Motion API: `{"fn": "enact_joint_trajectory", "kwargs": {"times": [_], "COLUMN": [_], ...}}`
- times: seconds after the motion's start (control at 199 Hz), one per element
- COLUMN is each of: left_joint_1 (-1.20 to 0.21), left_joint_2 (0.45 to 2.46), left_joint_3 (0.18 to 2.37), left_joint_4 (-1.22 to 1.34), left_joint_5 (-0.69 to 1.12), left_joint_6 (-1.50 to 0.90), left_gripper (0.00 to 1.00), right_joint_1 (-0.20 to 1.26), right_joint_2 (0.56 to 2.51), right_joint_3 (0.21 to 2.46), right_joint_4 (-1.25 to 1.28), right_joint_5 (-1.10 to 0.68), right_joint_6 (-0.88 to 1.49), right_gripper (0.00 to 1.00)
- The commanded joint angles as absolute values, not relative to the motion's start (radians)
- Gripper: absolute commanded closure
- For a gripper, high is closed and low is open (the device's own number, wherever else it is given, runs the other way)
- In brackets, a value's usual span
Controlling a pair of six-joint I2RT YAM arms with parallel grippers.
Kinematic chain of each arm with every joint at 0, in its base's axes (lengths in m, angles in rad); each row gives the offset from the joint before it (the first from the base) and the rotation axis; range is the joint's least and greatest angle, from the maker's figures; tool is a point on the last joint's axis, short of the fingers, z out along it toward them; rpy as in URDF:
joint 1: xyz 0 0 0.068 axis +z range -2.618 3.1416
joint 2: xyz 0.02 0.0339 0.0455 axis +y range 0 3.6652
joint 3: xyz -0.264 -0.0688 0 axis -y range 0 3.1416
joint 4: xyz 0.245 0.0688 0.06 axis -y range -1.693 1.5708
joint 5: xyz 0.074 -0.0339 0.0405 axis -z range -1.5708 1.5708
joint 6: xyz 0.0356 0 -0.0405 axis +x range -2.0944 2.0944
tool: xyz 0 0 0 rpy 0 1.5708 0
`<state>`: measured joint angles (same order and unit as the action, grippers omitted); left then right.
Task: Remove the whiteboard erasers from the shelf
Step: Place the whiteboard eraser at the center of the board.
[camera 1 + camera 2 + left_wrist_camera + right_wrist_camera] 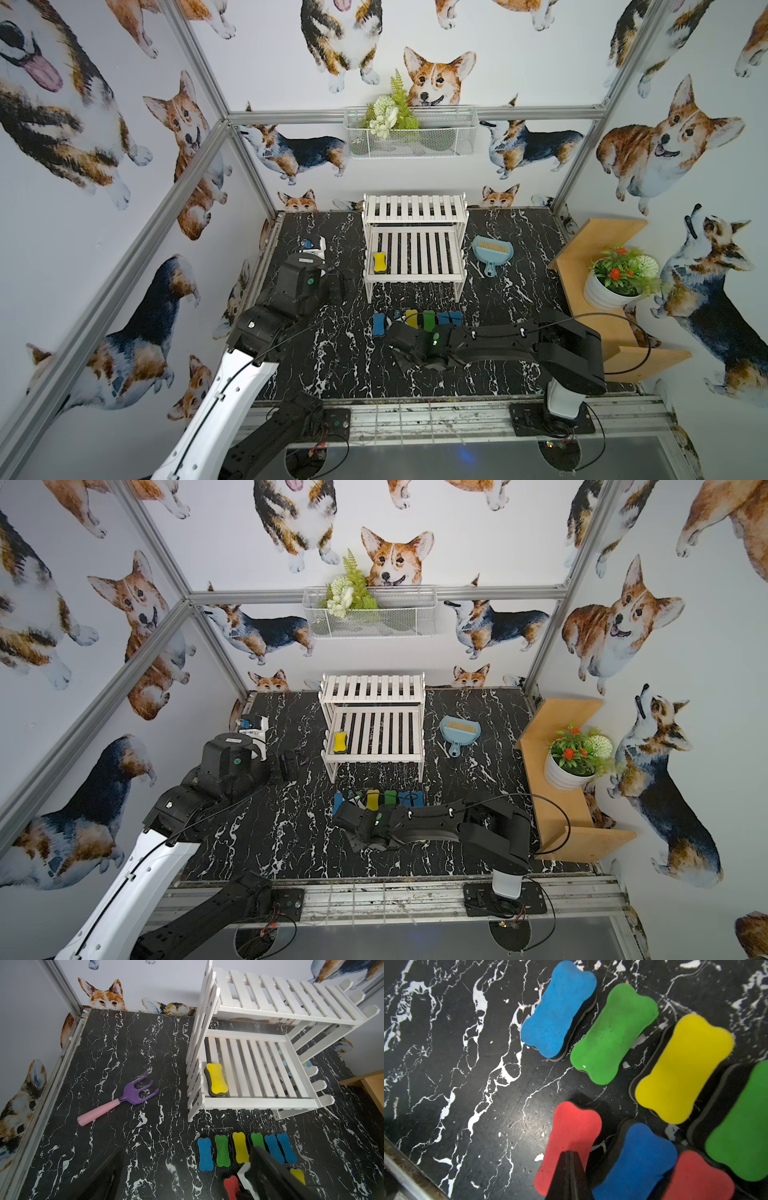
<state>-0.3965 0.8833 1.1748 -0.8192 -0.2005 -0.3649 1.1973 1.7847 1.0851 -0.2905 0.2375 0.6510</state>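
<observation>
a: any writing you can read?

b: only a small label point(305, 260) on a joint of my left arm, and it's too small to make out.

a: start at the left, then.

b: my left gripper point(338, 286) hangs over the black marble tabletop point(332, 365) just left of the shelf point(259, 1103). its jaws are spread wide with nothing between them. a purple hand rake point(116, 1103) with a pink handle lies flat on the tabletop there.

a: and the erasers?

b: one yellow eraser point(216, 1079) sits on the shelf's lower tier, in the front left corner. it's yellow face up and felt down, with its long axis along the slats, front to back. the others i can see are on the tabletop in front of the shelf. the row runs: a blue eraser point(205, 1154), a green eraser point(222, 1153), a second yellow eraser point(240, 1150), a second green eraser point(256, 1139), then a blue pair point(274, 1147). all lie side by side, coloured faces up, long axes pointing at the shelf.

a: your right hand?

b: my right gripper point(568, 1155) is pinched closed and holds nothing. its tip is over the middle of a red eraser point(569, 1126) just in front of that row, lying roughly the same way. i can't tell whether it touches. another blue eraser point(639, 1159) and another red eraser point(699, 1178) lie beside it. a light-blue dustpan point(492, 249) with its brush lies right of the shelf.
</observation>
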Motion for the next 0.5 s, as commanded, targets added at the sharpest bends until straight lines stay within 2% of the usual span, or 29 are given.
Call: {"fn": "enact_joint_trajectory", "kwargs": {"times": [0.0, 0.14, 0.176, 0.256, 0.296, 0.351, 0.497], "left_joint_1": [-0.393, -0.392, -0.392, -0.392, -0.392, -0.392, -0.392], "left_joint_2": [0.883, 0.871, 0.866, 0.857, 0.857, 0.861, 0.862], "left_joint_3": [1.168, 1.137, 1.123, 1.087, 1.075, 1.060, 1.047], "left_joint_4": [-0.809, -0.795, -0.784, -0.754, -0.743, -0.729, -0.719], "left_joint_5": [-0.189, -0.166, -0.154, -0.114, -0.103, -0.091, -0.097], "left_joint_6": [-0.359, -0.365, -0.368, -0.372, -0.378, -0.382, -0.397], "left_gripper": [0.01, 0.01, 0.01, 0.01, 0.01, 0.01, 0.01], "right_joint_1": [1.197, 1.197, 1.197, 1.195, 1.192, 1.176, 1.081], "right_joint_2": [1.785, 1.710, 1.677, 1.595, 1.558, 1.517, 1.512], "right_joint_3": [1.104, 1.102, 1.094, 1.074, 1.074, 1.077, 1.151], "right_joint_4": [-0.316, -0.271, -0.247, -0.201, -0.190, -0.176, -0.186], "right_joint_5": [0.288, 0.311, 0.312, 0.316, 0.330, 0.341, 0.323], "right_joint_6": [0.677, 0.642, 0.630, 0.607, 0.592, 0.563, 0.528], "right_gripper": [1.00, 0.99, 0.92, 0.67, 0.59, 0.52, 0.44]}}
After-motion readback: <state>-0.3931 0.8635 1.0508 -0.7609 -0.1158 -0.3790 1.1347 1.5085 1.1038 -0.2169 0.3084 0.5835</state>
